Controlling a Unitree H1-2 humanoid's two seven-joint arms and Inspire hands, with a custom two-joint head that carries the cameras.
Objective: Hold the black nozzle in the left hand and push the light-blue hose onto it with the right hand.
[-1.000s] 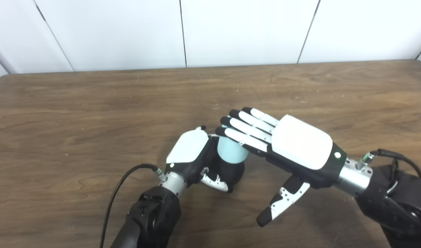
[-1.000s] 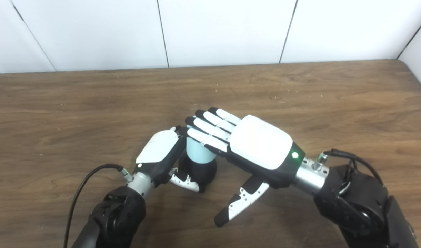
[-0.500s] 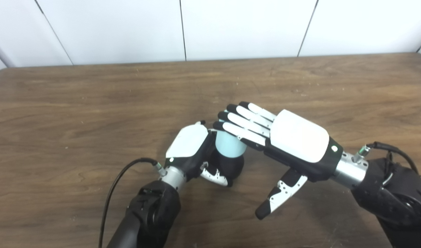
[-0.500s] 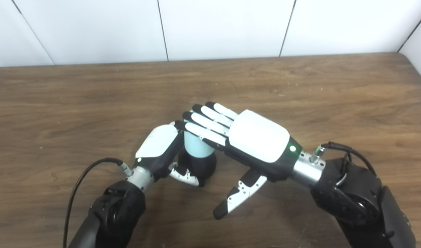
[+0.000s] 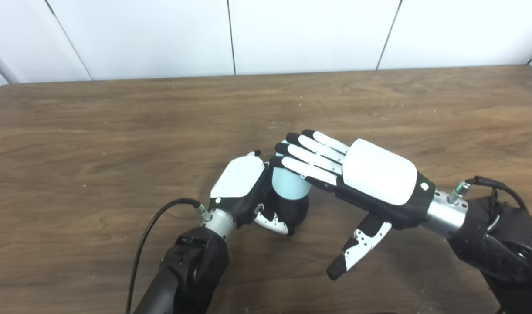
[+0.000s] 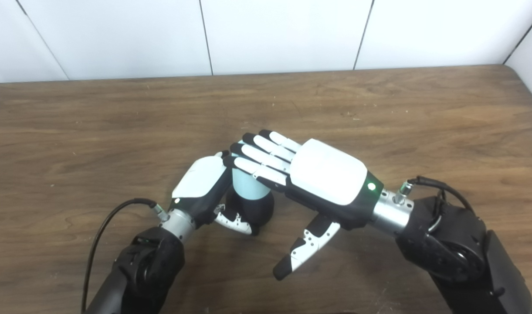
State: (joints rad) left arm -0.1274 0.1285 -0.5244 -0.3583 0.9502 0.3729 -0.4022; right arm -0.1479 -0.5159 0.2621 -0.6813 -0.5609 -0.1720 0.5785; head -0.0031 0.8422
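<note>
The black nozzle [image 5: 293, 210] stands on the wooden table [image 5: 117, 131], and my left hand [image 5: 242, 185] is wrapped around it from the left, thumb across its front. The light-blue hose [image 5: 287, 186] sits upright in the nozzle's top. My right hand [image 5: 361, 179] is flat and open above it, fingers [image 5: 311, 157] stretched out and lying on the hose's upper end, thumb hanging down apart. The hose's top rim is hidden under those fingers.
A black cable [image 5: 154, 226] loops from my left wrist over the table. A white panelled wall [image 5: 266, 39] runs behind the table's far edge. Nothing else lies on the tabletop.
The camera tilted slightly, shifting the whole picture. My right hand's fingers stay flat on top of the hose, slightly further left over it. The left hand keeps its hold.
</note>
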